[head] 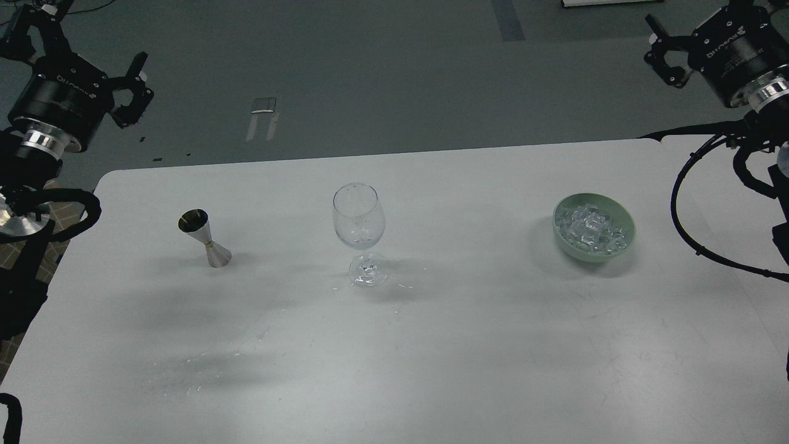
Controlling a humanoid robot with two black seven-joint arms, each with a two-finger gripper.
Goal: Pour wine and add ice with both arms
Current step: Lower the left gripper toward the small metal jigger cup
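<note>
Nothing started: wine glass (359,231) empty at center, jigger (205,238) at 9, ice (590,228) bowl (624,243) at 3; left gripper (132,89) and right gripper (662,52) spread wide, holding nothing.

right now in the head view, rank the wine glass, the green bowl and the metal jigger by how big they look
1. wine glass, tallest
2. green bowl, wider than the glass but low; these two are close, so the order is unsure
3. metal jigger, clearly smallest
</note>
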